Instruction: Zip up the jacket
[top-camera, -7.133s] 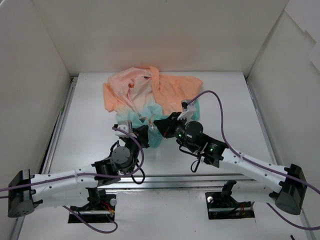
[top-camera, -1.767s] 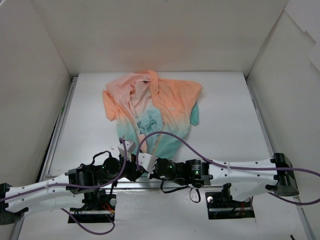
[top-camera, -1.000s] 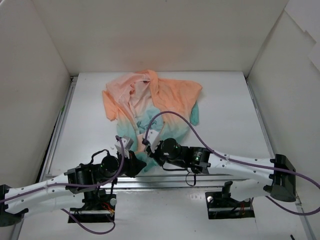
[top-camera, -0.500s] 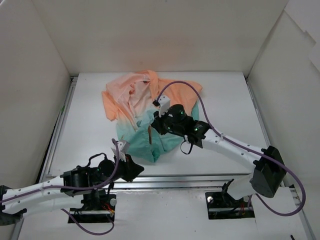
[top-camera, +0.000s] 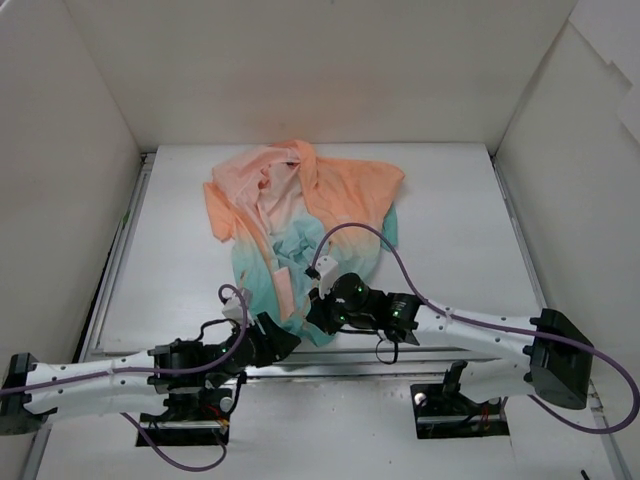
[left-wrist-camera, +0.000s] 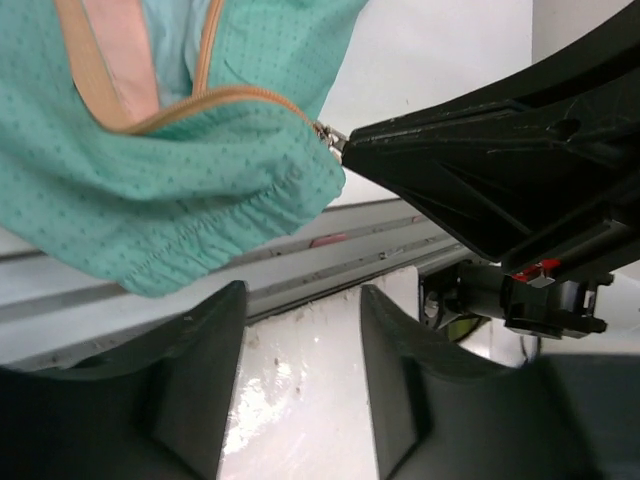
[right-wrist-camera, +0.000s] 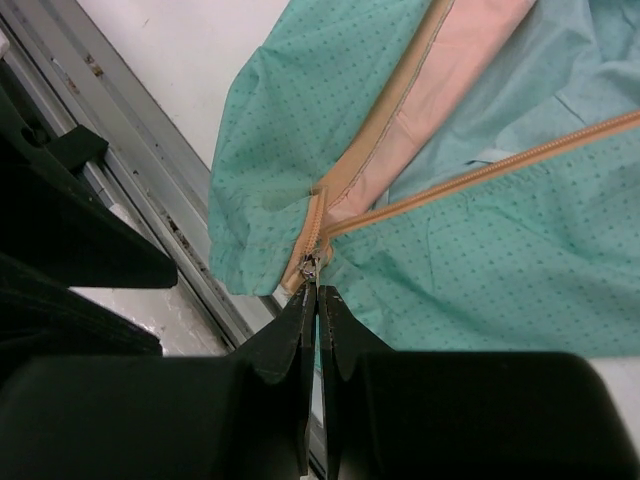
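The jacket (top-camera: 300, 215) lies spread on the table, peach-orange at the far end and teal at the hem (top-camera: 258, 285) near the front edge. Its orange-trimmed zipper (right-wrist-camera: 430, 185) stands open in a V above the slider. My right gripper (top-camera: 313, 317) is shut on the zipper pull (right-wrist-camera: 311, 266) at the hem's bottom corner; in the left wrist view its black fingers (left-wrist-camera: 450, 150) meet the pull (left-wrist-camera: 325, 131). My left gripper (top-camera: 279, 337) sits just left of it, below the hem (left-wrist-camera: 190, 235). It is open (left-wrist-camera: 300, 300), with nothing between the fingers.
A metal rail (top-camera: 420, 352) runs along the table's near edge right under both grippers. White walls close in the table on three sides. A purple cable (top-camera: 375, 240) loops from the right arm over the jacket's lower right part.
My left gripper has opened and let go of the hem. The right gripper went up the jacket, bunching the hem, and has come back down near the front edge, still shut.
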